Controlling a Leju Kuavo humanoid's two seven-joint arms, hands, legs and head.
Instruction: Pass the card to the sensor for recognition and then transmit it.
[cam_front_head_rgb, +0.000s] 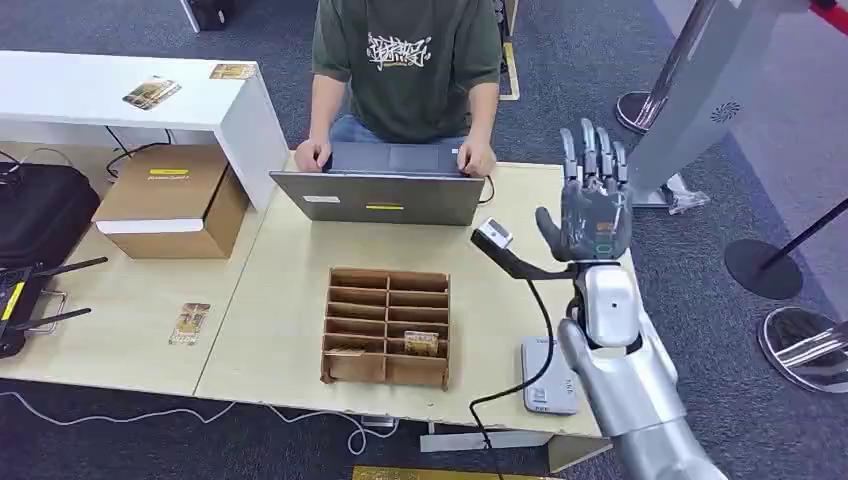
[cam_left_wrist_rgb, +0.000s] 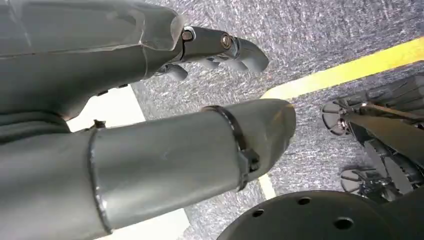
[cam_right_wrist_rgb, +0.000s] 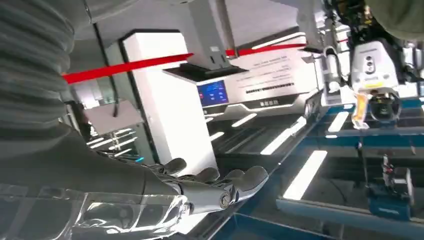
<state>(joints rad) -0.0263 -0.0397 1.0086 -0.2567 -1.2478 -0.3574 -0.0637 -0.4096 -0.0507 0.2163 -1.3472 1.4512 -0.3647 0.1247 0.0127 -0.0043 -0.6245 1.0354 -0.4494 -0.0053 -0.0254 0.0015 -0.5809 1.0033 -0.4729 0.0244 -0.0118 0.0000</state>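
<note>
Cards are sitting in the wooden organizer (cam_front_head_rgb: 385, 327) at mid-table — one card (cam_front_head_rgb: 421, 343) is showing in a lower right slot — likely so the robot can draw them out singly. The scanner (cam_front_head_rgb: 492, 236) is fixed by its stalk to my right arm, just right of the organizer. The right hand (cam_front_head_rgb: 594, 205) is hovering raised beside it, fingers straight and apart, holding nothing. The left hand (cam_left_wrist_rgb: 150, 100) is hanging toward the floor; its fingers are open.
</note>
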